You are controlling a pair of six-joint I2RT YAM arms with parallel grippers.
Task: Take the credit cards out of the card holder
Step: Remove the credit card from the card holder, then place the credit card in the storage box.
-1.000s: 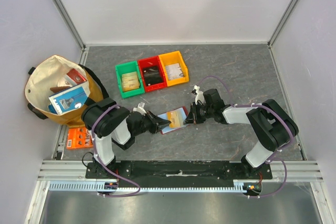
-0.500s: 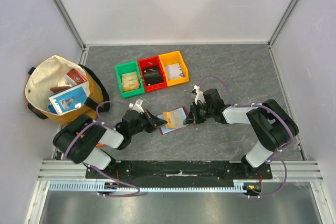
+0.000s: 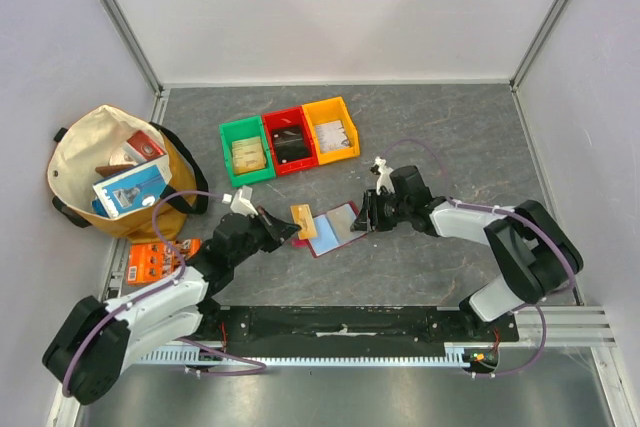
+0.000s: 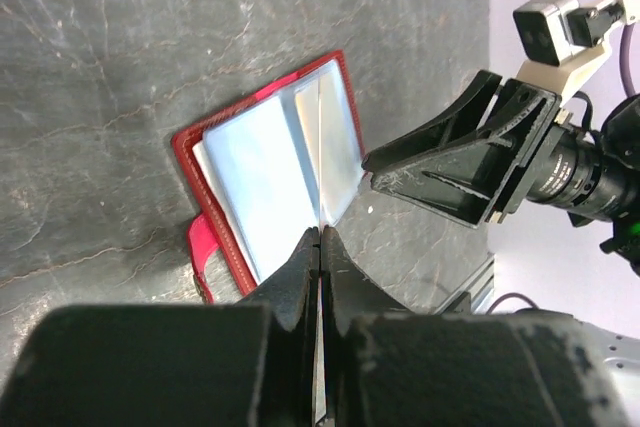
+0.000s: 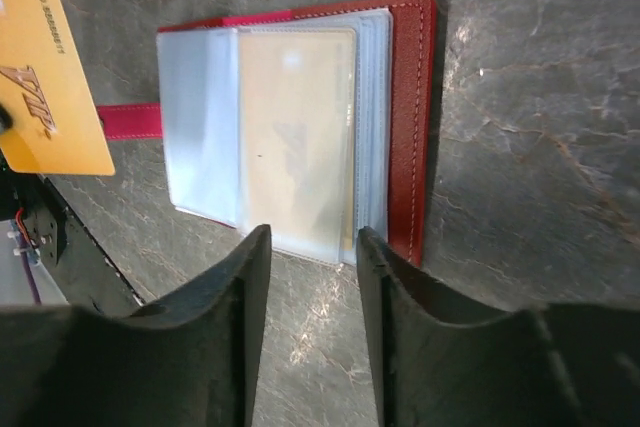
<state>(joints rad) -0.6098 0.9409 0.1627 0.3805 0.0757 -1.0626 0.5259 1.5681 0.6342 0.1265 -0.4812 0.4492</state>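
Note:
The card holder (image 3: 337,228) lies open on the table, dark red with pale clear sleeves up. It also shows in the left wrist view (image 4: 262,169) and the right wrist view (image 5: 405,117). A pale card (image 5: 296,137) sits in the top sleeve. My left gripper (image 3: 288,226) is shut on a yellow credit card (image 3: 303,220) and holds it just left of the holder; the card shows in the right wrist view (image 5: 48,75). In the left wrist view my left gripper (image 4: 320,235) grips the card edge-on. My right gripper (image 5: 310,239) is open at the holder's right edge (image 3: 366,215).
Green (image 3: 245,152), red (image 3: 289,141) and yellow (image 3: 331,130) bins stand in a row behind the holder. A cloth bag (image 3: 115,172) full of items sits at the left. An orange flat packet (image 3: 148,260) lies by the left arm's base.
My left gripper has drawn the yellow card leftward out of the holder, and the left arm has swung down and left. The right gripper has stayed at the holder's right edge.

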